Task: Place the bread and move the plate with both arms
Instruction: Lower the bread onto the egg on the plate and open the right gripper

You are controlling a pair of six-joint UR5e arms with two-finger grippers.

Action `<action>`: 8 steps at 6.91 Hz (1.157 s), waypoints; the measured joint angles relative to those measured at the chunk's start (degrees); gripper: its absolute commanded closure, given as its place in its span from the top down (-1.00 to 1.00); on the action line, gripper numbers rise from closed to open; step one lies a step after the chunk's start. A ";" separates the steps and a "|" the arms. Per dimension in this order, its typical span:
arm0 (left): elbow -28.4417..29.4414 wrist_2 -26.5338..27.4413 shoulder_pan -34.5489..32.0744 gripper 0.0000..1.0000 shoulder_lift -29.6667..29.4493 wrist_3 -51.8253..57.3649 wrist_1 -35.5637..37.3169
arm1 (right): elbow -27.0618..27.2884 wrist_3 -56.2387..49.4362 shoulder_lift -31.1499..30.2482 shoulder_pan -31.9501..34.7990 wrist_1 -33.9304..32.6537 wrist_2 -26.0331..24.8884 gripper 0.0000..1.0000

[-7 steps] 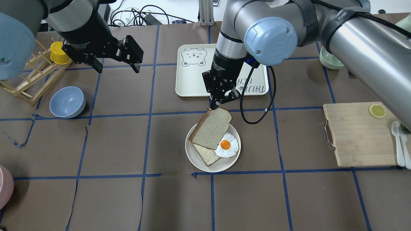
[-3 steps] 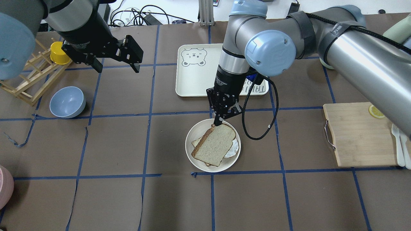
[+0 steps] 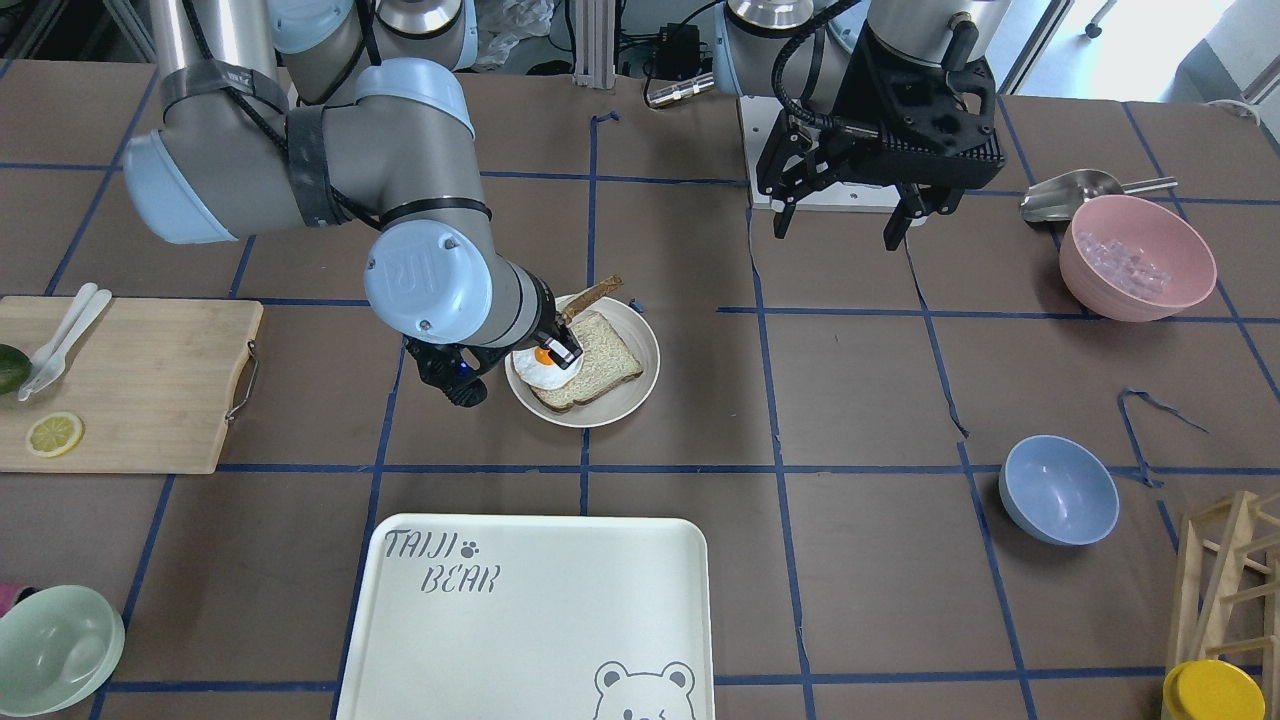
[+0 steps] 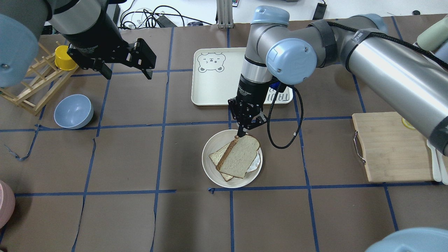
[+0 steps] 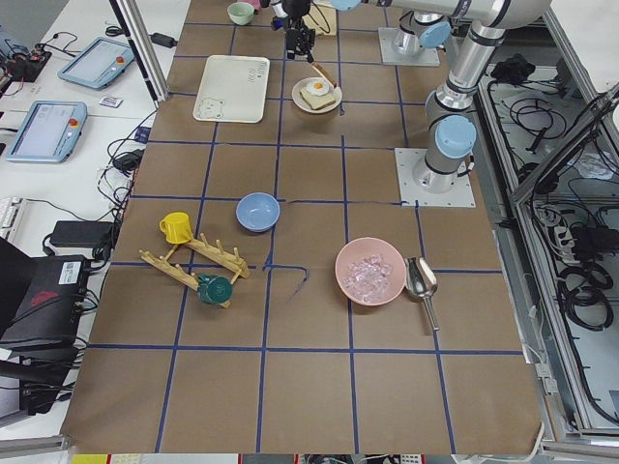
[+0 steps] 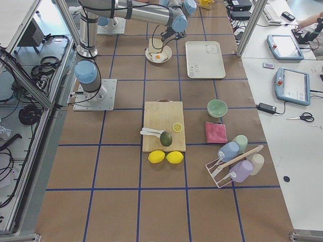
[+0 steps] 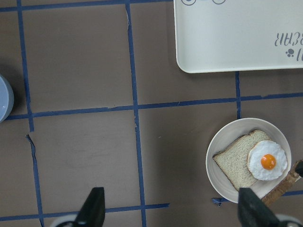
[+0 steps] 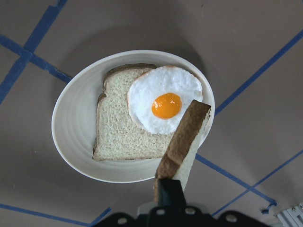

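Bread (image 4: 240, 156) hangs slanted over the plate (image 4: 210, 148) near the middle of the table (image 4: 122, 157) in the overhead view. It is pinched at an upper corner of its crust by the right gripper (image 4: 239, 134), whose 2 fingers are pressed close on the slice. It hides most of the fried egg (image 4: 257, 163) and part of the smaller slice (image 4: 217, 159) lying on the plate. The left gripper (image 4: 127, 74) hovers to the plate's left, nearer the far edge, its 2 fingers spread wide with nothing between them; the wooden rack (image 4: 31, 87) and blue bowl (image 4: 73, 111) sit further toward the left end. The bear-print tray (image 4: 210, 84) lies just beyond the plate, toward the far edge. From the front-facing camera the bread shows edge-on, a brown strip over the plate's rim on the robot's side, with egg and smaller slice flat below. In both side views the plate is small and far, the bread a thin tilted line above it in the left one, its broad face showing in the right. The left wrist camera shows its fingertips (image 7: 92, 210) wide apart over bare table, the plate off to 1 side. The right wrist camera shows the fingers clamped on the brown crust, the slice leaning down beside the yolk (image 8: 166, 105); whether its low end touches the egg cannot be told.
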 measured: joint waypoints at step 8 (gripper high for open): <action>-0.01 0.00 0.00 1.00 0.00 0.02 0.00 | -0.43 -0.51 5.22 -0.65 -8.67 1.74 0.74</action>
